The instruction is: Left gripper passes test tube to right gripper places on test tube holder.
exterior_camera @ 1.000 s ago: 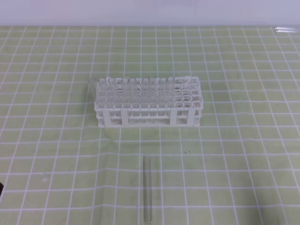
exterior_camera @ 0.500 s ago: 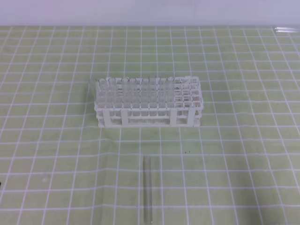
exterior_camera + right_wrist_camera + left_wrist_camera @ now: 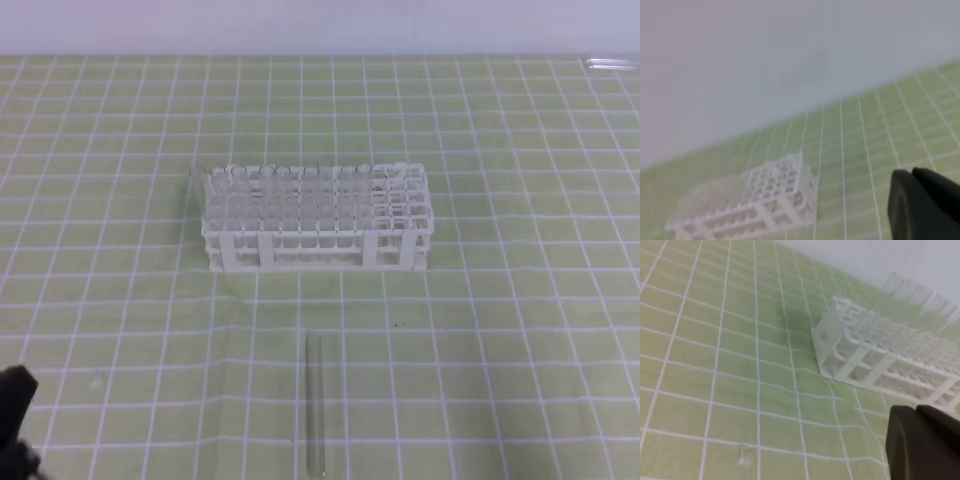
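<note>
The test tube (image 3: 316, 405) lies flat on the green grid mat, lengthwise toward the front edge, below the test tube holder (image 3: 318, 215). The white holder stands mid-table with clear tubes filling its left part and empty holes at its right end. Only a black piece of my left gripper (image 3: 14, 415) shows at the lower left corner, well left of the tube. In the left wrist view the left gripper (image 3: 916, 411) is shut and empty, with the holder (image 3: 880, 355) ahead. In the right wrist view the right gripper (image 3: 911, 174) is shut and empty, far from the holder (image 3: 755, 202).
A clear tube-like object (image 3: 610, 64) lies at the far right back edge of the mat. A pale wall runs behind the table. Open green mat (image 3: 520, 350) surrounds the holder and the lying tube.
My left gripper has come up into the lower left corner of the exterior view. The tube and holder have not moved.
</note>
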You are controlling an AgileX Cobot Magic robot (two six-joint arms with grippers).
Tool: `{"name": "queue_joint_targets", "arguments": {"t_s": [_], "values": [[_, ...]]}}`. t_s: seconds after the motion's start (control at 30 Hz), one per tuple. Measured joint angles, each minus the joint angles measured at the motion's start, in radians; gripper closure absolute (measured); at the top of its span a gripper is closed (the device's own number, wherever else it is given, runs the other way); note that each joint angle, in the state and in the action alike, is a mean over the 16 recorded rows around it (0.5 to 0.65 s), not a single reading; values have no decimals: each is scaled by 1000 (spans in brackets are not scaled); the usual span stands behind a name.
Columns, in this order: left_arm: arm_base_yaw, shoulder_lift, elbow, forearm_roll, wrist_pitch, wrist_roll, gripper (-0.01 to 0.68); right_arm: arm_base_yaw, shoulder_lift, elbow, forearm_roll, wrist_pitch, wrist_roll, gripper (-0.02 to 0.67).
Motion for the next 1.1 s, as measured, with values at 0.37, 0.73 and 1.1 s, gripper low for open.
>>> {"name": "queue_joint_targets", "arguments": {"t_s": [0.37, 0.73, 1.1], "values": [[0, 479, -312, -11, 218, 70, 675, 0, 312, -279, -79, 339, -14, 665], [-32, 734, -476, -26, 380, 160, 675, 0, 510, -365, -4, 463, -111, 665], [-254, 938, -596, -47, 371, 78, 675, 33, 729, -440, 98, 505, -232, 665]]}}
